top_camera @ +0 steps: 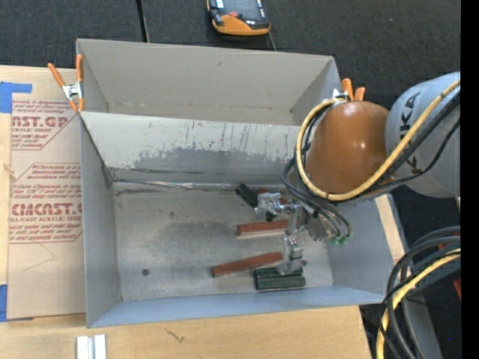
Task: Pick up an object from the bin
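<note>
My gripper point(295, 259) hangs low in the bin's right front part, under the orange wrist cover. Its tip is right at the right end of a reddish-brown flat stick point(244, 265) that lies slanted on the floor. It is also just above a dark green block point(278, 279) lying close to the front wall. A second reddish-brown stick point(260, 229) lies a little farther back, to the left of the gripper body. I see nothing lifted off the bin floor.
A small dark piece point(245, 194) lies near the foot of the sloping back wall, behind and left of the gripper. The bin's right and front walls stand close to the gripper. The arm and its cables come in from the right.
</note>
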Robot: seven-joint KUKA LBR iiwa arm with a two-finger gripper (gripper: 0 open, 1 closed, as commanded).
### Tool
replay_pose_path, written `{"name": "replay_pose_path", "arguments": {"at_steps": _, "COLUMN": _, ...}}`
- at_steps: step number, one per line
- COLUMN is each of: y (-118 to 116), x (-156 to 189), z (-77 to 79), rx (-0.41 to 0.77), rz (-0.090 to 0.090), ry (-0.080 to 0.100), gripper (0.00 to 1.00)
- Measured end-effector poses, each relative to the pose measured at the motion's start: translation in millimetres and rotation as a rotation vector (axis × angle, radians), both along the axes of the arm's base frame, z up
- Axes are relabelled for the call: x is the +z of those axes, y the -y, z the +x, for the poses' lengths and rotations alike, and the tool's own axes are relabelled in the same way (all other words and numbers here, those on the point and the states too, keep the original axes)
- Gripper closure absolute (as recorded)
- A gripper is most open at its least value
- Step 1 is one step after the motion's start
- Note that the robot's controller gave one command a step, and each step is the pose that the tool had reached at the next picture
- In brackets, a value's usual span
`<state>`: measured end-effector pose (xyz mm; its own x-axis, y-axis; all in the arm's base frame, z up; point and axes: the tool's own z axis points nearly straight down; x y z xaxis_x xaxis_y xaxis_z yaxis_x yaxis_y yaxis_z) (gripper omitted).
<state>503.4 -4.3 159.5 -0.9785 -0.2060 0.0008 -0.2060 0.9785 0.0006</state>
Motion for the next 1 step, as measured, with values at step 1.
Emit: {"name": "replay_pose_path", "arguments": {"at_steps": 1, "y": 15.6, "x": -81.1, "z": -11.5, "rx": 0.042, "rz": 0.001, "ry": 0.005, "gripper": 0.00}}
